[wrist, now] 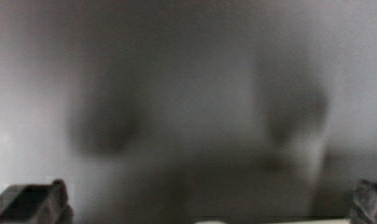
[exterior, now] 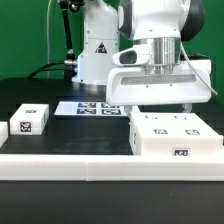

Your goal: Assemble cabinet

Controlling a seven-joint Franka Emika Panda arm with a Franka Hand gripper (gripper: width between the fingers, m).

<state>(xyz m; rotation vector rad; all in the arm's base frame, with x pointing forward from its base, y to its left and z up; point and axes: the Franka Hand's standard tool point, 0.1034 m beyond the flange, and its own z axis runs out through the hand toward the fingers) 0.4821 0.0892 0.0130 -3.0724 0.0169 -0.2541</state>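
The cabinet (exterior: 175, 135) is a large white box with square tags, lying at the exterior view's right by the front rail. My gripper (exterior: 160, 104) hangs straight down just over the box's far edge. The fingertips are hidden behind the box in that view. In the wrist view the gripper (wrist: 203, 202) is open, with its dark fingertips (wrist: 32, 202) spread to the picture's edges. Between them is only a blurred grey-white surface (wrist: 185, 90), very close, with no clear detail. Nothing is held.
A small white tagged cube (exterior: 30, 118) sits at the exterior view's left, with another (exterior: 3, 130) cut off at the edge. The marker board (exterior: 90, 106) lies flat behind. A long white border rail (exterior: 100, 163) runs along the front. The arm's base (exterior: 98, 50) stands at the back.
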